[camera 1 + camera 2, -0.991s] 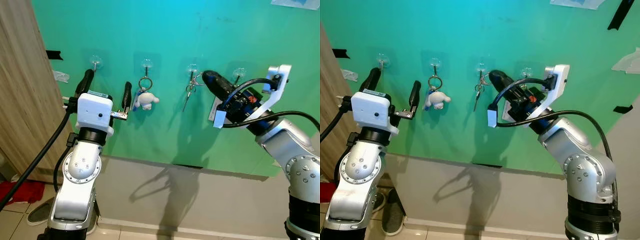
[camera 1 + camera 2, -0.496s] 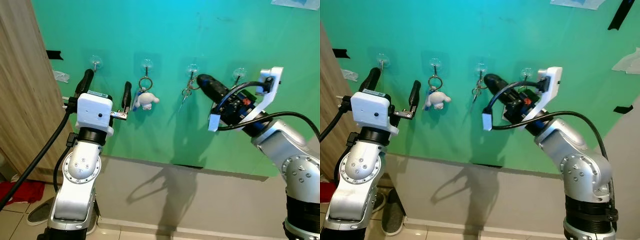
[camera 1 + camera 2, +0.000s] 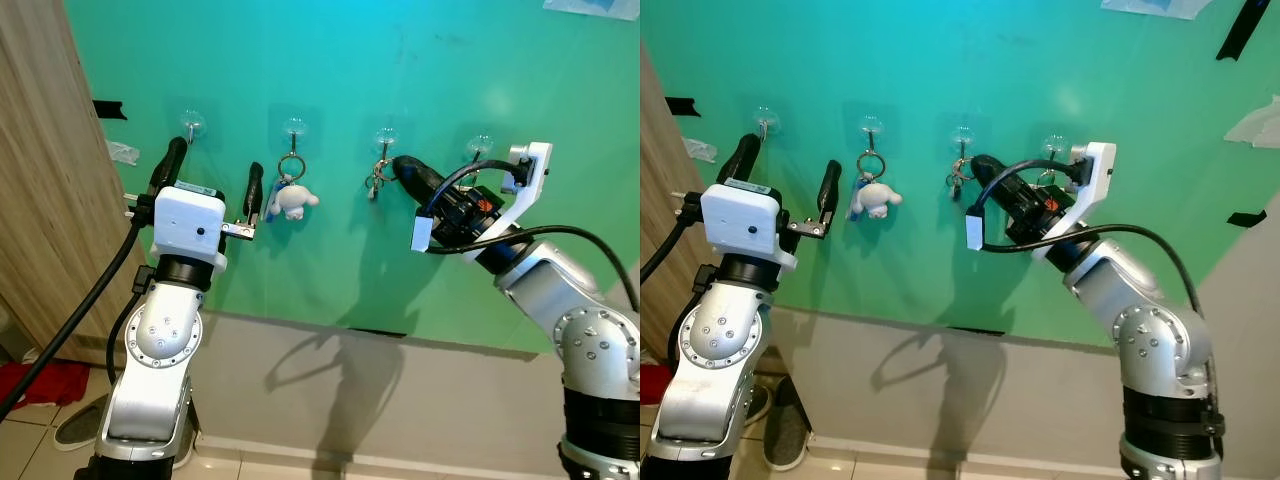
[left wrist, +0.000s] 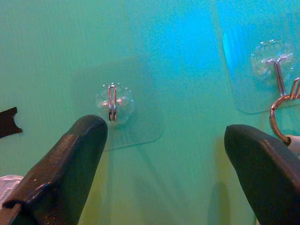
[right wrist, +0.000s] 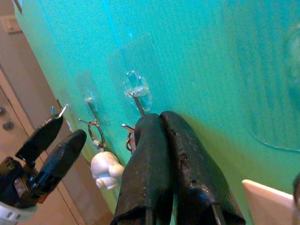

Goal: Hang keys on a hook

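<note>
The right gripper is reaching up to the green wall, and its two black fingers are squeezed together on the keys. The keys are dangling right by the third hook, touching it or almost touching it — I cannot tell if the ring is really over the hook. If the fingers are letting go too soon, the keys are going to drop to the floor. The hook is only stuck on, so a hard push could be pulling it off the wall. The left gripper is waiting with its fingers wide apart near the first hook, beside the white toy keychain — not helping right now.
</note>
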`<state>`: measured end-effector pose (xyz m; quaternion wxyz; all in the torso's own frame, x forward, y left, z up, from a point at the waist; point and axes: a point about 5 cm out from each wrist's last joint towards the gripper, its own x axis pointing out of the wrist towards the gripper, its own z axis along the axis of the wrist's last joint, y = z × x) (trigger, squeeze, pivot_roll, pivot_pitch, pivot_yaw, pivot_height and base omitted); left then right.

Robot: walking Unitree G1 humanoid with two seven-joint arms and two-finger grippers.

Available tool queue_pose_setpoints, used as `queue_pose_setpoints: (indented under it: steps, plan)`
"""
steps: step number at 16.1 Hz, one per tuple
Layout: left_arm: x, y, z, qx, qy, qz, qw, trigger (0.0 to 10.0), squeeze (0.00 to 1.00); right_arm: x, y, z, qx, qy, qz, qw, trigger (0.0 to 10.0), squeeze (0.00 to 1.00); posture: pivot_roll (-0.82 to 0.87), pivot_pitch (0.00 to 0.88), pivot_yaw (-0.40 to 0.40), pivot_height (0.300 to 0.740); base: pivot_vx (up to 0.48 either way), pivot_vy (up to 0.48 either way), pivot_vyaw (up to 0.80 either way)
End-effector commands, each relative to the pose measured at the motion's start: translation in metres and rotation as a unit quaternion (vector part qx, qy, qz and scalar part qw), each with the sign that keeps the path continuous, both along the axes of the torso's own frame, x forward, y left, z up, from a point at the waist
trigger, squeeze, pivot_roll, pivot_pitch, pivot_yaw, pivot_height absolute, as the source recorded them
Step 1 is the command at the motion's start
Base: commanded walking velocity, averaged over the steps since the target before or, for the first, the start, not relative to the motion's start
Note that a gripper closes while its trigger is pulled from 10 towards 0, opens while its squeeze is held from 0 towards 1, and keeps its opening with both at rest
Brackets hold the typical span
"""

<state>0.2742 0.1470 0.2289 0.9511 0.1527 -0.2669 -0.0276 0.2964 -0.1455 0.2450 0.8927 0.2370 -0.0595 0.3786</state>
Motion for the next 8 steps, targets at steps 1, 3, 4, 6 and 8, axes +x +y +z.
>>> queue_pose_setpoints:
  steps: [1, 3, 4, 6, 8]
  plan:
    - [0.001, -0.002, -0.003, 0.006, 0.005, -0.003, 1.0, 10.0, 0.0, 0.003, -0.008, 0.0, 0.016, 0.016, -0.022, 0.999, 0.0, 0.0, 0.01, 0.0, -0.07, 0.732, 0.0, 0.0, 0.0]
    - [0.001, -0.002, -0.003, 0.006, 0.006, -0.003, 1.0, 10.0, 0.0, 0.005, -0.012, -0.004, 0.035, 0.032, -0.03, 0.998, 0.0, 0.0, 0.01, 0.0, -0.069, 0.732, 0.0, 0.0, 0.0]
    - [0.001, -0.003, -0.003, 0.006, 0.006, -0.003, 1.0, 10.0, 0.0, 0.004, -0.01, -0.006, 0.034, 0.034, -0.026, 0.999, 0.0, 0.0, 0.01, 0.0, -0.069, 0.732, 0.0, 0.0, 0.0]
    - [0.001, -0.002, -0.004, 0.005, 0.007, -0.002, 1.0, 10.0, 0.0, 0.002, -0.002, -0.011, -0.007, 0.03, -0.015, 0.999, 0.0, 0.0, 0.01, 0.0, -0.07, 0.732, 0.0, 0.0, 0.0]
    - [0.0, -0.002, -0.004, 0.005, 0.008, -0.002, 1.0, 10.0, 0.0, -0.002, 0.006, -0.019, -0.061, 0.02, -0.005, 0.998, 0.0, 0.0, 0.01, 0.0, -0.071, 0.732, 0.0, 0.0, 0.0]
